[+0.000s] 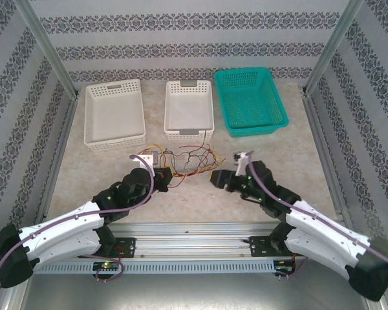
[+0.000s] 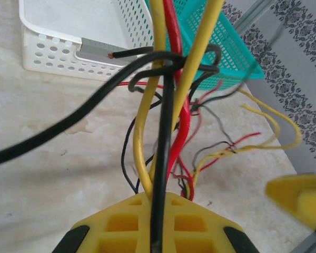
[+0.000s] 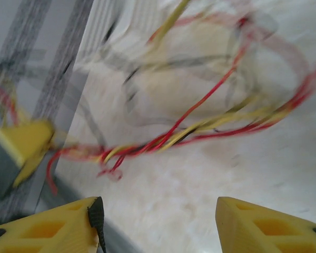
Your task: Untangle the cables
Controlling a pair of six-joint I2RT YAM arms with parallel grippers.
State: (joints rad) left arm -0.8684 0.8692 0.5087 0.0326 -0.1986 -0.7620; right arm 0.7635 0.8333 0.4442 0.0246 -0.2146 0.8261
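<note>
From the top view, your cables form one red, yellow and black tangle on the table. They sit just at 6 o'clock of the middle white basket, with the teal basket toward 1 o'clock and the left white basket toward 10 o'clock. Your left gripper sits at 7 o'clock of the tangle and is clenched on it. In its wrist view, black, red and yellow strands run straight up out of the closed yellow fingers (a black wire wraps round the bunch higher up). Your right gripper is at 4 o'clock of the tangle, near its edge. Its blurred wrist view shows the fingers spread wide with nothing between them, and the twisted strands beyond at 12 o'clock.
</note>
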